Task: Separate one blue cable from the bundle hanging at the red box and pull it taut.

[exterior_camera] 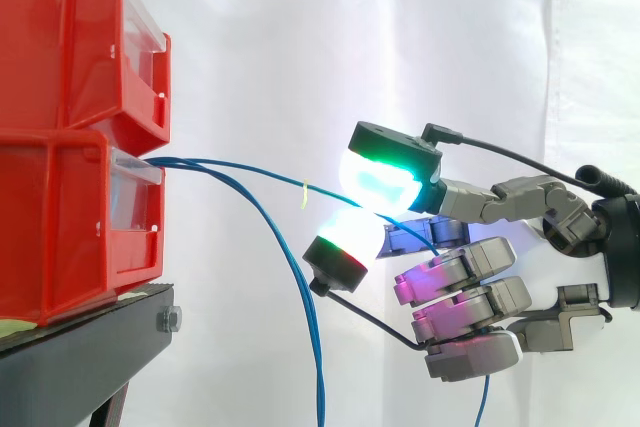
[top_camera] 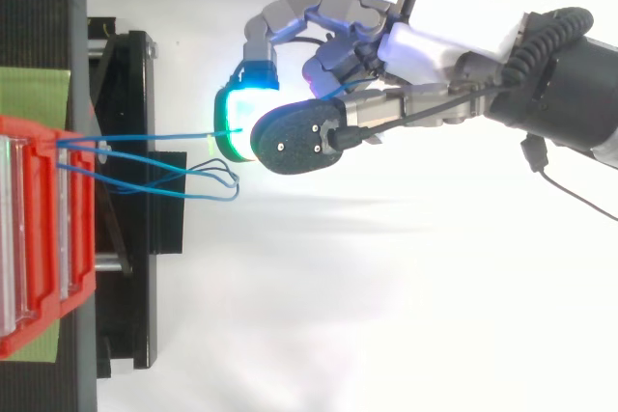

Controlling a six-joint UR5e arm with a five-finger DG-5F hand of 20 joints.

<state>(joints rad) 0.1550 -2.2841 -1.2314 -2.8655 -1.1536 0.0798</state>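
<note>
Blue cable (exterior_camera: 262, 177), one strand, runs nearly straight from the front lip of the lower of two stacked red bins (exterior_camera: 60, 227) to the robot hand (exterior_camera: 470, 277). Two of its glowing green-white fingertips (exterior_camera: 385, 179) are clamped together on the strand, with the other fingers curled beneath. Two slack blue strands (exterior_camera: 312, 327) droop from the same lip, below and ahead of the fingertips. The gap between the bins' edge and the fingertips is open but for cables, bare white curtain (exterior_camera: 300, 27) lies above, below and behind the robot hand, and the bench (exterior_camera: 90, 347) edge sits well ahead and lower.
</note>
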